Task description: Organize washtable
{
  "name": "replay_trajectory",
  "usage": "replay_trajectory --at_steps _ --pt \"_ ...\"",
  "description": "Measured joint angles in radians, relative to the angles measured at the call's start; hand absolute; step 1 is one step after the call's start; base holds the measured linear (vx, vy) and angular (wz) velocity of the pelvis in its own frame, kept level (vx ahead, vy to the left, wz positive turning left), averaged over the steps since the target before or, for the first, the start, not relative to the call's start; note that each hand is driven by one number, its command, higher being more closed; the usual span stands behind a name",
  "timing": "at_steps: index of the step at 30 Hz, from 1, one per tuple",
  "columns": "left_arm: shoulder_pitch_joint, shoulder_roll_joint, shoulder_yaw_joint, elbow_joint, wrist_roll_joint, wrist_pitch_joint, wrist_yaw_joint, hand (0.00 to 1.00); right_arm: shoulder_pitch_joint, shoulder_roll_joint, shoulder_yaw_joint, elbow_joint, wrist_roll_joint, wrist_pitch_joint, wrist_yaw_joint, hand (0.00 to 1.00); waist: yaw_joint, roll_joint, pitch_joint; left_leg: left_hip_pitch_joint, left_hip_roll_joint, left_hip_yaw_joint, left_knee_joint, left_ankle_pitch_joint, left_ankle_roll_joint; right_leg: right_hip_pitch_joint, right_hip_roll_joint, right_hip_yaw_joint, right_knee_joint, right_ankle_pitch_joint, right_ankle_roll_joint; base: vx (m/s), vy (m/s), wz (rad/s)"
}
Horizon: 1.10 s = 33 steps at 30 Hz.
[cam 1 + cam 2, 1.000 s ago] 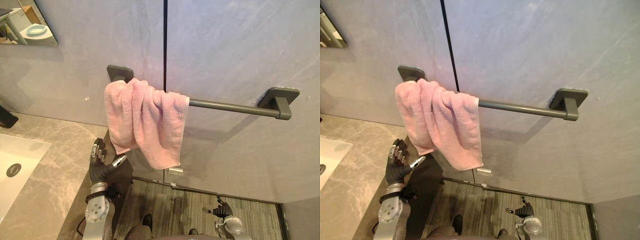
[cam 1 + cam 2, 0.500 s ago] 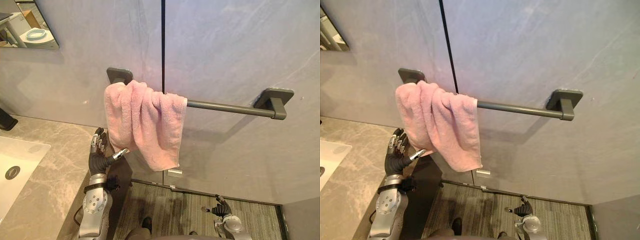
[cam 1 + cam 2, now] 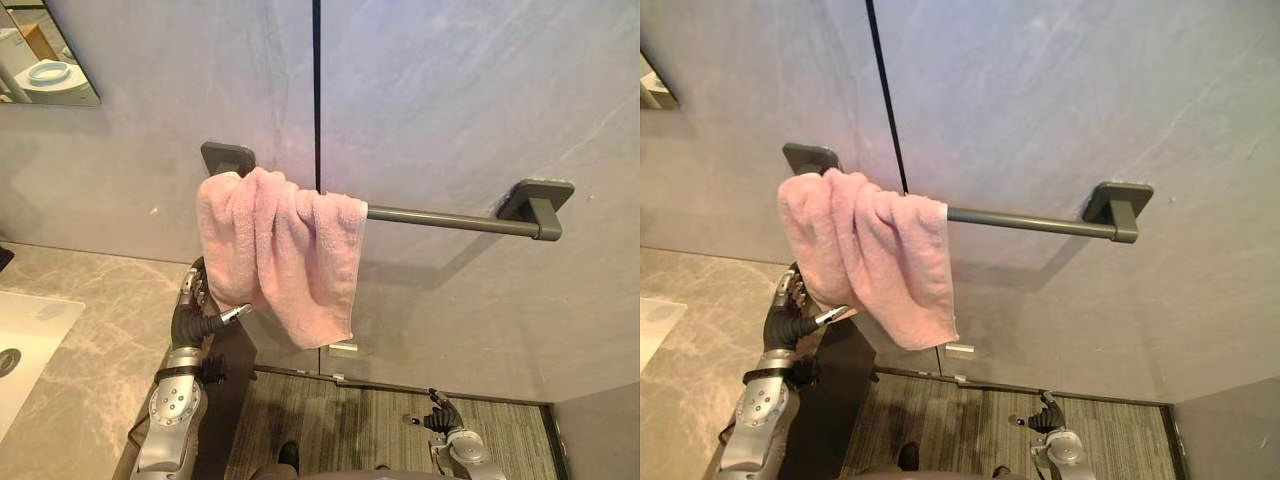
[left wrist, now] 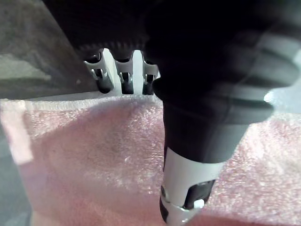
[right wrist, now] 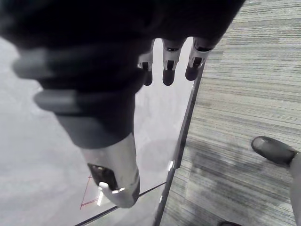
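Note:
A pink towel hangs bunched over the left end of a dark grey wall bar. My left hand is raised at the towel's lower left edge. Its straight fingers pass behind the cloth, and the thumb stretches across the front, so the towel lies between them without being pinched. My right hand hangs low near the floor, its fingers relaxed and holding nothing.
A grey marble counter with a white sink lies to the left, its edge right beside my left arm. A mirror is at the upper left. The bar's right half is bare. Striped flooring lies below.
My left hand has risen from below the towel until its fingers slipped behind the lower left edge. The camera shifted a little. The right hand stayed low.

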Motion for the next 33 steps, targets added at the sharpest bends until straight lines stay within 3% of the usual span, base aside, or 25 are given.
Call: replay_trajectory --at_steps 8,9,23,33 --pt "-0.018 0.037 0.003 0.060 -0.007 0.010 -0.038 0.00 0.000 -0.011 0.011 -0.001 -0.001 0.008 0.004 0.00 -0.011 0.000 0.000 0.014 0.001 0.008 -0.001 0.000 0.000 0.006 0.000 0.014 0.001 0.002 0.001 -0.04 -0.006 -0.04" --pt "-0.018 0.039 0.003 0.062 -0.007 0.011 -0.044 1.00 0.000 -0.011 0.014 -0.001 -0.001 0.009 0.004 0.00 -0.011 0.000 0.000 0.015 0.001 0.010 -0.001 0.000 0.000 0.006 0.000 0.017 0.001 0.002 0.002 -0.06 -0.004 -0.08" --pt "-0.045 0.073 -0.039 0.118 -0.010 0.031 -0.084 1.00 -0.023 -0.035 0.034 -0.028 -0.001 0.010 0.024 0.00 -0.015 0.000 0.000 0.018 0.001 0.039 -0.003 -0.001 -0.001 0.002 0.001 0.051 -0.022 0.020 0.002 -0.02 -0.005 -0.07" --pt "-0.046 0.073 -0.038 0.117 -0.030 0.030 -0.087 1.00 -0.018 -0.047 0.058 -0.307 0.022 0.000 0.031 0.00 -0.016 0.001 0.001 0.014 0.001 0.063 -0.004 -0.001 0.000 -0.014 0.001 0.081 -0.032 0.034 0.007 -0.05 -0.002 -0.08"
